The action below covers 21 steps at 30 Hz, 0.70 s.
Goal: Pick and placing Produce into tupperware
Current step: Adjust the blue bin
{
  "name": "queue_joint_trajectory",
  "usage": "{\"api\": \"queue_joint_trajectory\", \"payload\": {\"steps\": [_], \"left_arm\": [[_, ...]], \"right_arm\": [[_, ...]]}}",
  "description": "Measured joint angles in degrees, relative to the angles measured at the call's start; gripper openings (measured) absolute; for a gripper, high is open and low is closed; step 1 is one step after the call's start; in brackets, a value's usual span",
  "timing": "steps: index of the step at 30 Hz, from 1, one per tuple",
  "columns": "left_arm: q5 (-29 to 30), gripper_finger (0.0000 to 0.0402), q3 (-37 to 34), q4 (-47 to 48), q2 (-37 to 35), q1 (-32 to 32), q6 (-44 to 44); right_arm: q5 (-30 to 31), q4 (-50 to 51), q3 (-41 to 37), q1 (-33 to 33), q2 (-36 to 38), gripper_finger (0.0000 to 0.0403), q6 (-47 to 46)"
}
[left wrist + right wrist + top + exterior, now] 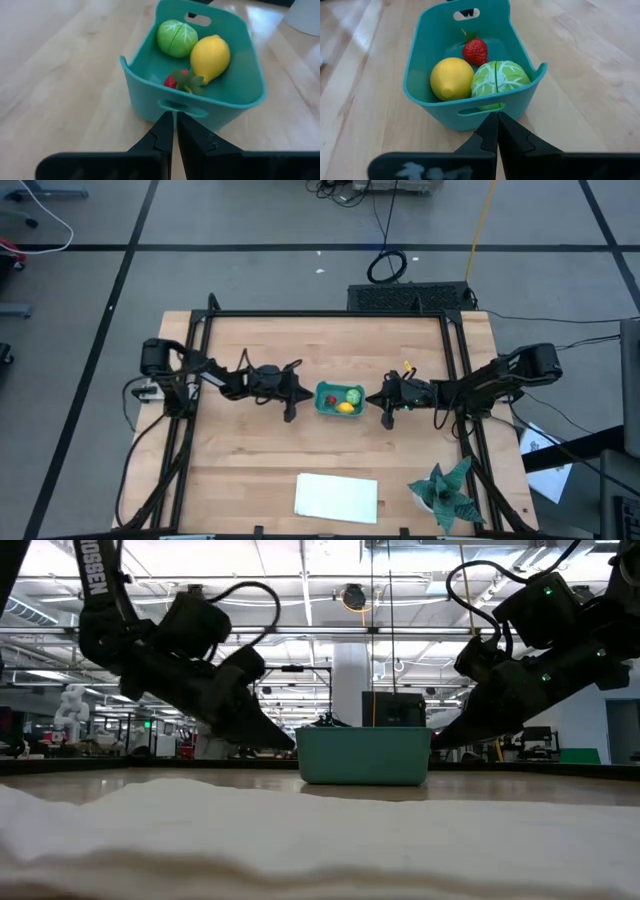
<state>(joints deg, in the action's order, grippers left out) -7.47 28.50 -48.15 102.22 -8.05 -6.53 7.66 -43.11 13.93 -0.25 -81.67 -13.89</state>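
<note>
The teal tupperware (340,400) stands on the wooden table's middle. Inside it lie the Produce: a yellow lemon (210,57), a light green ball (177,37) and a small red strawberry-like piece (475,51). My left gripper (175,117) is shut, with its tips at the tub's left end wall. My right gripper (497,117) is shut too, with its tips at the right end wall. In the low view both grippers slant down toward the tub (363,755) from either side. My left gripper's shut fingertips stand right at the handle slot (176,106) of the tub's left end wall, slanting down from the table's left; I cannot tell whether they touch it. My right gripper's shut fingertips stand just below the handle slot (481,110) of the right end wall, slanting down from the table's right; I cannot tell whether they touch.
A flat white rectangle (337,497) lies near the table's front edge and fills the low view's foreground (300,830). A spiky teal-green plant (447,490) stands at the front right. A black frame (330,313) borders the table's sides and back.
</note>
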Motion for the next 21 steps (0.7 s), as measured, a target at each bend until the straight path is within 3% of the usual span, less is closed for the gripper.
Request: {"api": "queue_joint_trajectory", "payload": {"steps": [6,21], "left_arm": [[-1.5,0.0026,2.6,0.4,3.5,0.0,0.0],[-3.0,0.0026,3.3,1.1,3.7,1.1,0.2]], "right_arm": [[0.0,0.0,0.0,0.0,0.0,0.0000,0.0],[0.0,-0.1,0.0,0.0,0.0,0.0000,0.0]]}}
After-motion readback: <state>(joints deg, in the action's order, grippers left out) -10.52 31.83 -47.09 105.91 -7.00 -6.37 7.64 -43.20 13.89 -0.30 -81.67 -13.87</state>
